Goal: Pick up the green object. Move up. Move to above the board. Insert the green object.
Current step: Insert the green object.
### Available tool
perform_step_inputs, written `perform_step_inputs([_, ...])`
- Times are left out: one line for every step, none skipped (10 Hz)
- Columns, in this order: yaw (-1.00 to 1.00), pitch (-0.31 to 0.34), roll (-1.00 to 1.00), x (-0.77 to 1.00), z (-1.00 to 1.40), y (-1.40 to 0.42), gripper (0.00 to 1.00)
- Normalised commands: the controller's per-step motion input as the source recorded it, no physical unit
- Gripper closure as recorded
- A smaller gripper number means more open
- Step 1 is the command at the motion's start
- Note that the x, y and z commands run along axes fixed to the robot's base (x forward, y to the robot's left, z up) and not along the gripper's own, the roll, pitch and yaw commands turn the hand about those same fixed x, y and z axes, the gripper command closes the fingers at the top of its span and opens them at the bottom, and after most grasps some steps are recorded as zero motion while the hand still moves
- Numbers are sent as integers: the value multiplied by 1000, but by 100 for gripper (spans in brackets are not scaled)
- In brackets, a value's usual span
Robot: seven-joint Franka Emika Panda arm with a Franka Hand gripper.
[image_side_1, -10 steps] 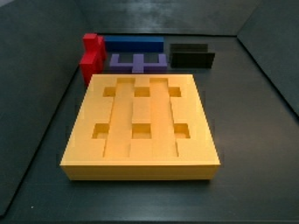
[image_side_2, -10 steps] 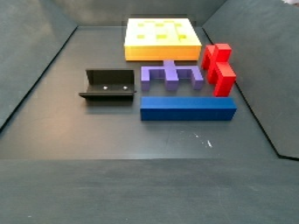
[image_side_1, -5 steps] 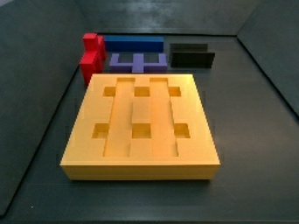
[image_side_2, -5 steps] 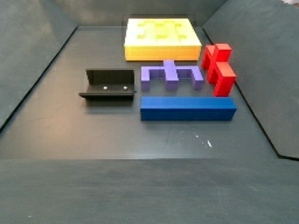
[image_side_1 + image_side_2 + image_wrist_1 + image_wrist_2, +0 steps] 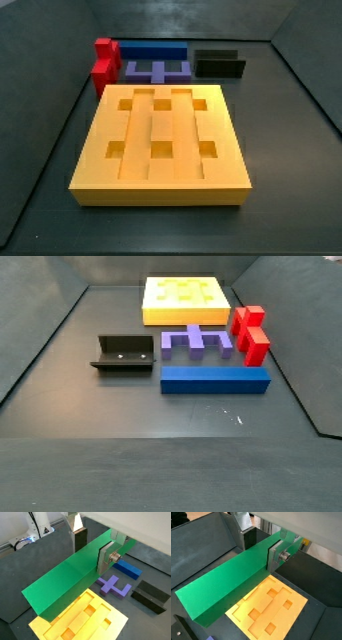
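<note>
Up high now, gripper (image 5: pixel 91 548) clamped on the green object (image 5: pixel 67 579), out of both side views, above the board (image 5: pixel 271 607) in both wrist views. Looks rigid, smooth, probably light; held near one end, so likely to lever or slip. Better gripped mid-length, on the flat faces.

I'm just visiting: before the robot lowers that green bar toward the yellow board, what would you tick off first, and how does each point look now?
1. Grip: gripper shut on the green object, silver fingers on both faces: ok.
2. Bar lifted clear: ok; the board lies below it in both wrist views.
3. Bar lined up with a groove: cannot tell.
4. Board's grooves and holes free: ok in a side view.
5. Blue block, red block, purple piece and fixture off the board: ok.
</note>
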Motion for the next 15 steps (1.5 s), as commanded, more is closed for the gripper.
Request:
perform_step_inputs([-29, 0, -11, 20, -63, 0, 100])
perform_step_inputs([-140, -77, -164, 23, -534, -11, 100])
perform_step_inputs([-17, -99, -274, 0, -529, -77, 100])
perform_step_inputs([0, -127, -269, 0, -529, -86, 100])
perform_step_inputs([0, -106, -236, -11, -600, -106, 100])
perform_step_inputs([20, -69, -191, -74, -694, -106, 100])
perform_step_inputs([11, -43, -184, -126, -711, -131, 100])
perform_step_inputs([17, -27, -160, -131, -760, -160, 100])
perform_step_inputs([23, -33, -149, -163, -780, -174, 100])
perform_step_inputs([20, -36, -187, -160, -714, -80, 100])
perform_step_inputs([0, -76, -104, -74, -629, -83, 100])
perform_step_inputs([0, -74, 0, 0, -563, -177, 100])
perform_step_inputs([0, 50, 210, 123, -437, -189, 100])
perform_step_inputs([66, 53, 214, 0, -477, -163, 100])
perform_step_inputs([203, 60, 211, 46, -406, -171, 100])
